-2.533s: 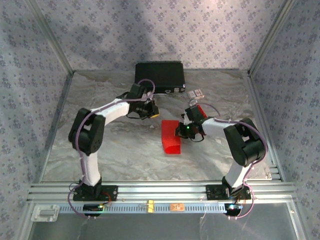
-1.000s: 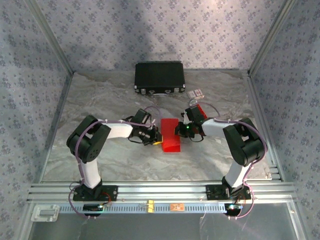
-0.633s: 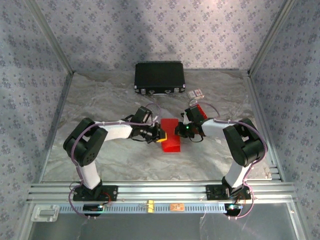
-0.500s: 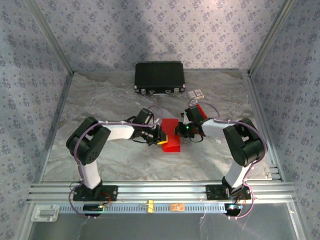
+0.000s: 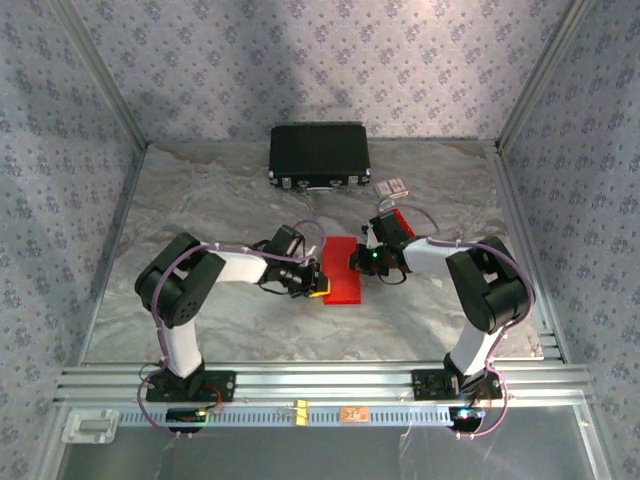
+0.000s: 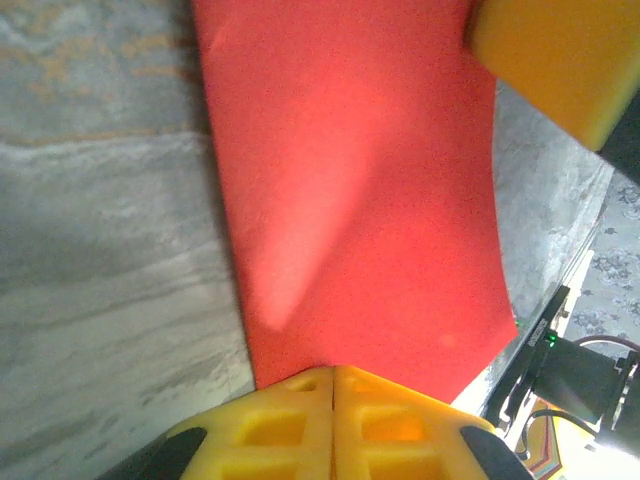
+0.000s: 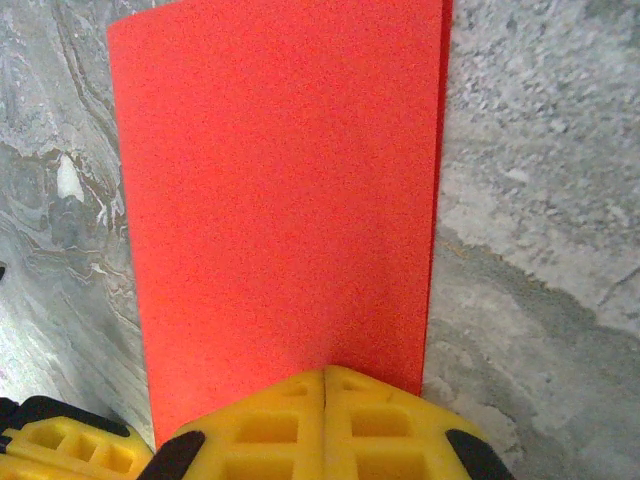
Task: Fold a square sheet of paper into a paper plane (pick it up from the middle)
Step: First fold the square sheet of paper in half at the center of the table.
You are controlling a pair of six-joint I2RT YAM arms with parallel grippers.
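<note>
The square sheet of paper (image 5: 343, 275) lies folded into a red rectangle in the middle of the table. It spreads out ahead of the fingers as the red sheet (image 6: 350, 190) in the left wrist view and the red sheet (image 7: 280, 190) in the right wrist view. My left gripper (image 5: 318, 284) is shut, and its yellow tips (image 6: 332, 370) rest on the sheet's left edge. My right gripper (image 5: 358, 263) is also shut, with its tips (image 7: 327, 371) on the sheet's right side. A doubled edge runs along one long side. No paper plane shape is formed.
A black case (image 5: 319, 153) stands at the back of the table, with a small white box (image 5: 394, 186) to its right. A red object (image 5: 400, 219) sits beside the right wrist. Metal frame posts (image 5: 115, 215) line both sides.
The left arm came forward from near the case and set its shut tips on the sheet's left edge. The raised near part of the sheet now lies flat. The right gripper has stayed put.
</note>
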